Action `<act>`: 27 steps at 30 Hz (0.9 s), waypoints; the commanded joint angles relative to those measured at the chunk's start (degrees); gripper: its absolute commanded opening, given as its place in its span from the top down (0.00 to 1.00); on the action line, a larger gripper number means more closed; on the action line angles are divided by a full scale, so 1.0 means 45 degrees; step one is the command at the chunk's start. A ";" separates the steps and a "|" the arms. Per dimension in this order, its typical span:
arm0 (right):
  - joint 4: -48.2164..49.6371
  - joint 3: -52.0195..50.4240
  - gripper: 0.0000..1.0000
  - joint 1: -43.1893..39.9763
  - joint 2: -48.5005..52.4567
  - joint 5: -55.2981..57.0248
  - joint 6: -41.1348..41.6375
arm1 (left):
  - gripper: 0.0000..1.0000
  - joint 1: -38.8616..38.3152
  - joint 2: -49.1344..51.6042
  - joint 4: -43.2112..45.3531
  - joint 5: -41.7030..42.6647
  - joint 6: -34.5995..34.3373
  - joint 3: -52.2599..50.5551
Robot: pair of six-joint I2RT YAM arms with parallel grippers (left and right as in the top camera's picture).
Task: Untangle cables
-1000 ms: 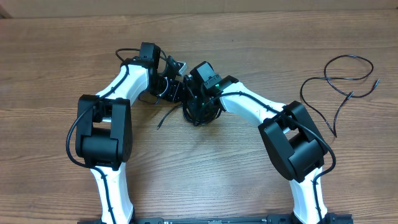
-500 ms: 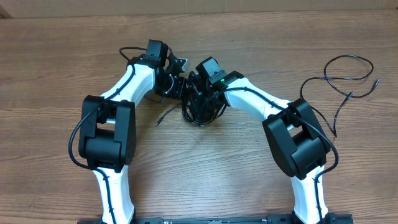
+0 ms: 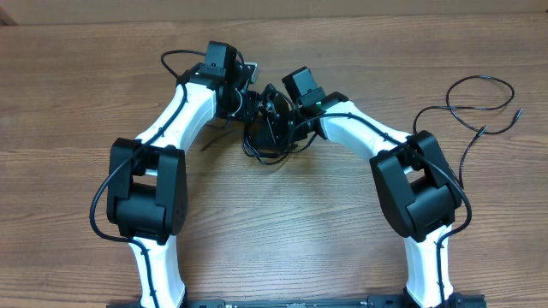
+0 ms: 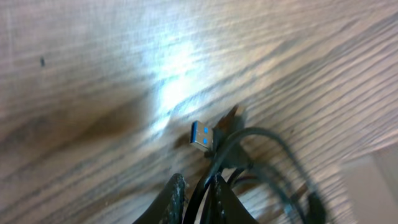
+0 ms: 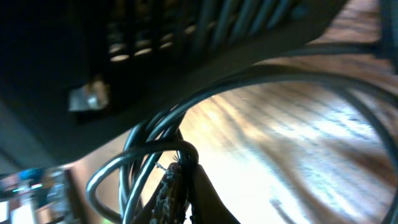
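table: one brown wood-grain table [image 3: 274, 51], everything sits on it
arms: two, white-and-black left arm [image 3: 184, 115] and white-and-black right arm [image 3: 360, 133], wrists meet at centre far side
cables, count: two lots. One tangled bundle of thin black cords [image 3: 265, 141] under and between the two wrists at table centre; one loose thin black cord [image 3: 479, 94] looped flat at the right edge, well apart from the bundle
plugs: one silvery USB plug with blue insert [image 4: 202, 134] seen in the left wrist view, held up in the air just beyond the fingertips
left gripper [image 4: 198, 190]: clenched on a cord of the bundle, black strand runs up between the two fingers
right gripper [image 5: 183, 180]: clenched; cord loops bunch right at the tips, can't tell if a strand is pinched
vs earlier: both wrists and the bundle have shifted toward the far edge of the table, left elbow swung out; trailing cord end left of the bundle dragged along with it; loose cord at right unchanged
hidden/unclear: strand count in the bundle not countable, wrists cover most of it overhead; both grippers masked by their own arms overhead; right wrist view dark and blurred, upper part blocked by black hardware; left wrist view soft, cords cut off at the bottom edge
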 commanded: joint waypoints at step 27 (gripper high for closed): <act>-0.2370 0.0126 0.96 -0.0597 -0.1001 0.4420 -0.0253 | 0.53 0.1724 0.0690 -0.2953 0.2827 0.1967 0.0364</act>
